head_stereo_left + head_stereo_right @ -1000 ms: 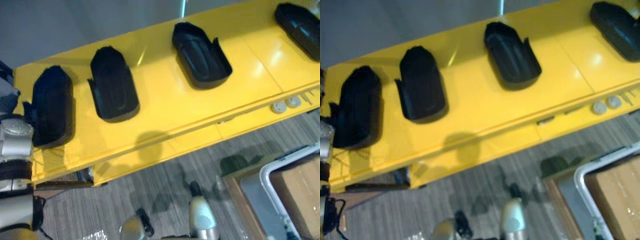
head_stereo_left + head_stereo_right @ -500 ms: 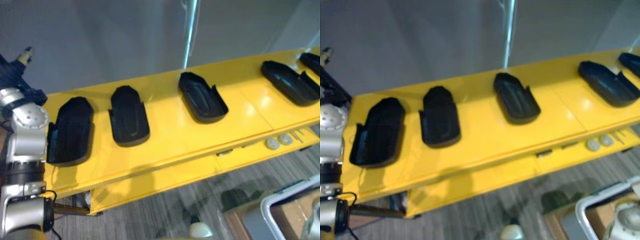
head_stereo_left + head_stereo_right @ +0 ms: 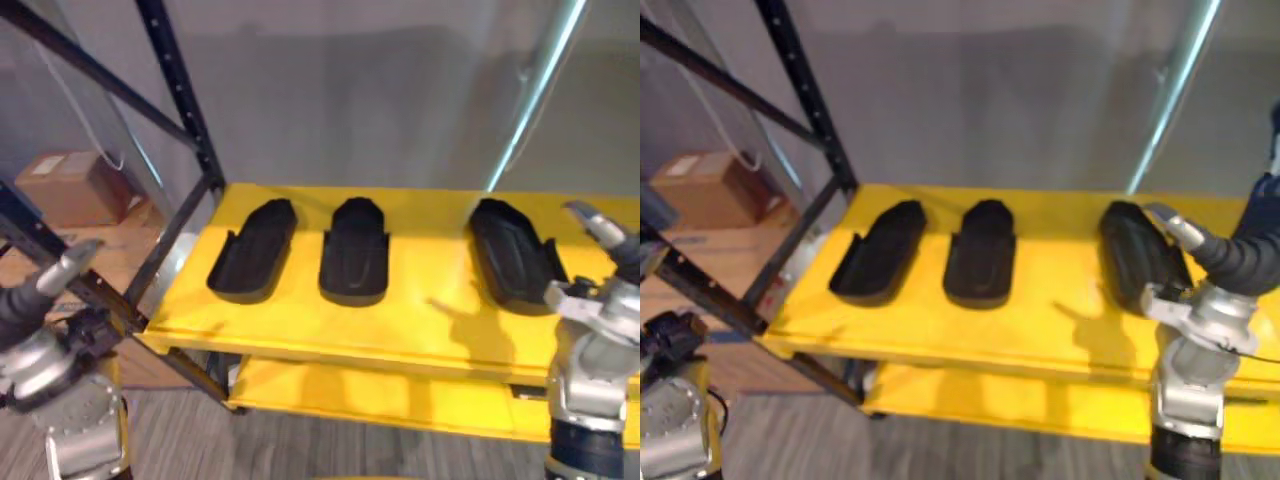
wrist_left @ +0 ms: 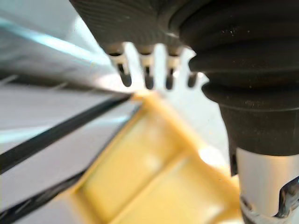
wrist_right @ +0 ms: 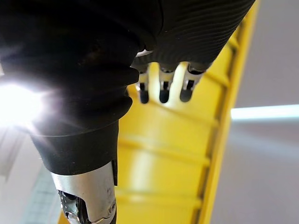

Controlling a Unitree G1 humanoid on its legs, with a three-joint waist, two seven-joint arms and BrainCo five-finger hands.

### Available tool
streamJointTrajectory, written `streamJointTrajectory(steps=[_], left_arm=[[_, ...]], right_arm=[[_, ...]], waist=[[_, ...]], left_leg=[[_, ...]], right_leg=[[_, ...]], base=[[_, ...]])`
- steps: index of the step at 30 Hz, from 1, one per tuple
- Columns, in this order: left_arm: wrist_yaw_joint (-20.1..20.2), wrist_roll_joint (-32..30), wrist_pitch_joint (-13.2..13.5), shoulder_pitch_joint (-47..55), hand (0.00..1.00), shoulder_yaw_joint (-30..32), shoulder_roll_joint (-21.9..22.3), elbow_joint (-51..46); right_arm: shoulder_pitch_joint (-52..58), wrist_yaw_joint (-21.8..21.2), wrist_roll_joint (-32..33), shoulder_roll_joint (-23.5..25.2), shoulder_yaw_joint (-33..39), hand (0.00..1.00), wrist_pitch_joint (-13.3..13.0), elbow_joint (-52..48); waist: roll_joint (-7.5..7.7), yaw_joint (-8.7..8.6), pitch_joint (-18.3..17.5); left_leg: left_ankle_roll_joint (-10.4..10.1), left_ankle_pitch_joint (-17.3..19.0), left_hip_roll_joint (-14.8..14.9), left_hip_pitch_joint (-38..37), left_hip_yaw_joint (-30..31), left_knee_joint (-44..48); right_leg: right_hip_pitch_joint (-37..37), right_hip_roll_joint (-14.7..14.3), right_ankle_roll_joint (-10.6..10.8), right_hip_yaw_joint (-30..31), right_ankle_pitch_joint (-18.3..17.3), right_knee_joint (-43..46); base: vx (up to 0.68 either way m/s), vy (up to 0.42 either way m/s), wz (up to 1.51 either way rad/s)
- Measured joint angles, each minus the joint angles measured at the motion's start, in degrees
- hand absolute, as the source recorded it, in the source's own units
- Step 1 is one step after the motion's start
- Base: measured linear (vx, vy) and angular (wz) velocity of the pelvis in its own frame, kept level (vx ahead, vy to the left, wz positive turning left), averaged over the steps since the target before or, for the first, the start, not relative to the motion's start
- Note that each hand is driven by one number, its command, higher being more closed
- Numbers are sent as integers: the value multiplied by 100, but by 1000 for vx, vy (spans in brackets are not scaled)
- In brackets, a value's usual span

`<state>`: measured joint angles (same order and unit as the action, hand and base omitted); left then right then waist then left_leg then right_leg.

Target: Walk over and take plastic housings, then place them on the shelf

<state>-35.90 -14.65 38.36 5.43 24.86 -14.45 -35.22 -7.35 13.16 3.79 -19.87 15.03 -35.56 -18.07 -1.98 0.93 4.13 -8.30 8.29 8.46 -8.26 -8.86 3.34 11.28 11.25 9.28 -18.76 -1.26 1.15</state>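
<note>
Three black plastic housings lie in a row on the yellow shelf top (image 3: 420,322): a left one (image 3: 252,250), a middle one (image 3: 355,250) and a right one (image 3: 510,256). My right hand (image 3: 1230,262) is raised at the right, just in front of the right housing, and touches none of them. Its fingers (image 5: 162,87) are straight and hold nothing, with yellow surface beyond them. My left hand (image 3: 62,272) is raised at the lower left, short of the shelf's corner. Its fingers (image 4: 147,71) are straight and empty too.
Black rack uprights (image 3: 182,105) slant up at the shelf's left end. A cardboard box (image 3: 62,186) sits behind them on a larger one. A silvery pole (image 3: 535,90) rises behind the right housing. A lower yellow level (image 3: 400,395) runs beneath the top.
The camera has swung up and to the left, so the rack and wall now show. Both arms have risen, the right hand now up in front of the right housing.
</note>
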Motion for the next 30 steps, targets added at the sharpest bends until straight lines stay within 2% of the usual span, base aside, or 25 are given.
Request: streamJointTrajectory(steps=[1, 2, 4, 5, 6, 8, 9, 11, 13, 15, 17, 18, 22, 23, 24, 27, 30], left_arm=[[-140, -39, 102, 24, 0, 5, 43, -64], [-470, -213, 249, 59, 0, 87, 168, -147], [-962, -417, 254, 99, 0, 180, 366, -164], [-1286, -574, 113, 128, 0, 190, 474, -162], [-1410, -624, 25, 153, 0, 216, 527, -155], [-1973, -655, -568, 298, 0, 490, 758, 26], [-2112, -655, -722, 328, 0, 603, 833, 155], [-2637, -544, -1307, 509, 0, 999, 1098, 847], [-2879, -185, -1534, 650, 0, 1219, 1270, 1496], [-2833, 464, -1690, 823, 0, 1332, 1329, 2451], [-2582, 776, -1733, 1024, 0, 1310, 1376, 3761], [-2472, 780, -1738, 1082, 0, 1272, 1406, 4000], [-1133, 804, -1800, 1350, 0, 824, 1490, 5251], [-654, 820, -1858, 1409, 0, 600, 1492, 5504], [-213, 979, -1950, 1443, 0, 451, 1495, 5798], [328, 1079, -2046, 1421, 0, 292, 1493, 6421], [1067, 1424, -2213, 1423, 0, -11, 1505, 7171]], right_arm=[[-11, -23, 0, 19, -76, 0, 7, 17], [-49, -68, -1, 72, -205, 0, 47, 50], [-67, -124, 31, 160, -362, 0, 69, 112], [-88, -212, 168, 231, -481, 0, 83, 155], [-112, -235, 240, 262, -537, 0, 93, 182], [-309, -658, 600, 333, -810, 0, 216, 391], [-323, -746, 684, 339, -888, 0, 252, 411], [-344, -961, 805, 432, -1173, 0, 320, 495], [-407, -1098, 938, 522, -1355, 0, 417, 659], [-525, -1211, 1048, 642, -1545, 0, 544, 855], [-746, -1244, 1154, 737, -1828, 0, 764, 1121], [-785, -1255, 1163, 757, -1880, 0, 813, 1185], [-986, -1148, 1261, 938, -2144, 0, 1157, 1584], [-1074, -1046, 1349, 979, -2218, 0, 1221, 1790], [-1173, -901, 1358, 1057, -2293, 0, 1312, 1957], [-1328, -587, 1338, 1299, -2401, 0, 1361, 2283], [-1692, -33, 1278, 1574, -2565, 0, 1423, 2811]], waist=[[16, 12, -15], [33, 42, -6], [57, 127, 4], [84, 147, 19], [93, 149, 20], [116, 241, 35], [116, 272, 35], [152, 338, 24], [210, 455, 16], [297, 485, -42], [405, 506, -102], [438, 519, -123], [533, 619, -184], [546, 626, -189], [530, 626, -179], [490, 637, -153], [417, 649, -102]], left_leg=[[6, -16, -11, 40, 49, 0], [7, -49, -18, 51, 89, -41], [19, -116, -36, 64, 178, -100], [22, -157, -48, 106, 267, -116], [20, -170, -55, 139, 333, -117], [32, -255, -71, 157, 388, -202], [30, -273, -78, 165, 412, -226], [25, -367, -108, 254, 534, -330], [16, -427, -113, 271, 530, -403], [12, -453, -120, 328, 569, -406], [7, -496, -118, 338, 597, -469], [6, -511, -119, 340, 598, -495], [-3, -530, -125, 428, 626, -489], [-5, -543, -125, 429, 646, -491], [-5, -547, -125, 423, 646, -487], [-7, -563, -122, 423, 613, -472], [-8, -563, -107, 422, 528, -380]], right_leg=[[1, 7, 0, -44, 0, -4], [8, 11, 1, -115, 1, -3], [28, 14, 1, -187, 1, -4], [56, 20, 1, -278, 1, -4], [62, 19, 1, -337, 1, -4], [61, 25, 1, -440, 0, -5], [61, 27, 1, -462, 0, -6], [14, 34, 0, -515, 0, -29], [-28, 33, 0, -515, 0, -47], [-35, 32, 0, -575, 0, -83], [-58, 26, 0, -633, 0, -80], [-71, 26, 0, -635, 0, -78], [-136, 32, -1, -647, 0, -63], [-135, 34, -1, -649, -1, -42], [-136, 38, -1, -648, -1, -24], [-147, 38, -7, -626, -4, -30], [-149, 25, -7, -544, -4, -71]], base=[[-34, -21, 26], [-34, -21, 22], [-33, -19, 24], [-33, -21, 34], [-45, -30, 38], [-41, -24, 21], [-47, -17, 16], [-39, -20, 23], [-23, -15, 9], [-21, -18, 12], [-11, -22, 8], [-16, -19, 3], [-9, -5, 3], [-23, -10, 5], [0, 0, 0], [-32, -8, -7], [-54, -16, -15]])
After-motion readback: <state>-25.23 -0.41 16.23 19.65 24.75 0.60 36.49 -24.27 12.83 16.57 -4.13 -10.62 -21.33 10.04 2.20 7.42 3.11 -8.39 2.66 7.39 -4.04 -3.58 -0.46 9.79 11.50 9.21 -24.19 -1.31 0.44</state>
